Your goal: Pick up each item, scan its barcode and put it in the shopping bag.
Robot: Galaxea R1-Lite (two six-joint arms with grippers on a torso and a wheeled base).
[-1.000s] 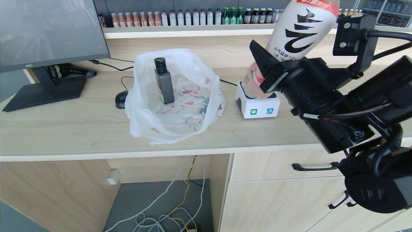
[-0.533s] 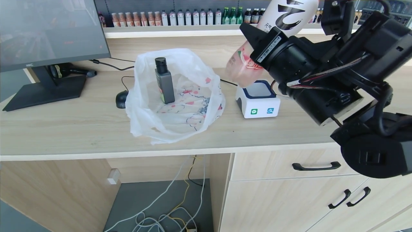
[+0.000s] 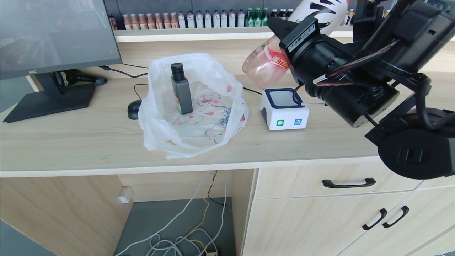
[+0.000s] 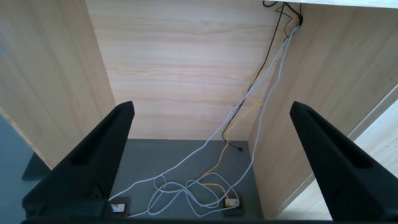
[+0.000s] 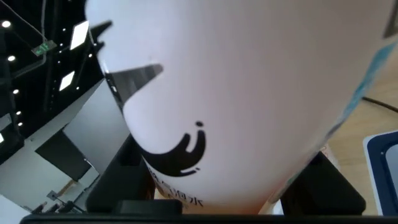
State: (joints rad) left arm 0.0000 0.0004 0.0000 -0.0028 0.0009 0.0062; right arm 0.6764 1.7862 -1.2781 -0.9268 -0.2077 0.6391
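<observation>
The right gripper (image 3: pixel 302 26) has its jaws pinching the drink bottle (image 3: pixel 266 62) around the lower end of its white label, one jaw across the near side and the other hidden behind it. In the right wrist view the bottle (image 5: pixel 249 93) swells out between the two dark jaws. It is held in the air, above the surface and a little behind the scanner (image 3: pixel 284 113), touching neither. Its long axis is tilted: the pink base points down toward the robot's left, toward the shopping bag (image 3: pixel 156 117), and the cap end runs up to the right, out of the head view.

The left gripper (image 4: pixel 211 106) hangs below the surface with its jaws spread wide and nothing between them, facing the wooden back panel and loose cables (image 4: pixel 205 186) on the dark floor.

On the pale wood surface (image 3: pixel 89 138), from the left: a monitor (image 3: pixel 53 32) on a black stand, a black mouse (image 3: pixel 134 109), then the translucent white bag standing open with a dark grey bottle (image 3: pixel 181 90) upright inside it, then the white scanner with its blue-rimmed window facing up, just beside the bag. Under the surface at the right are drawers with black handles (image 3: pixel 348 183). A shelf of bottles (image 3: pixel 213 19) runs along the back wall
</observation>
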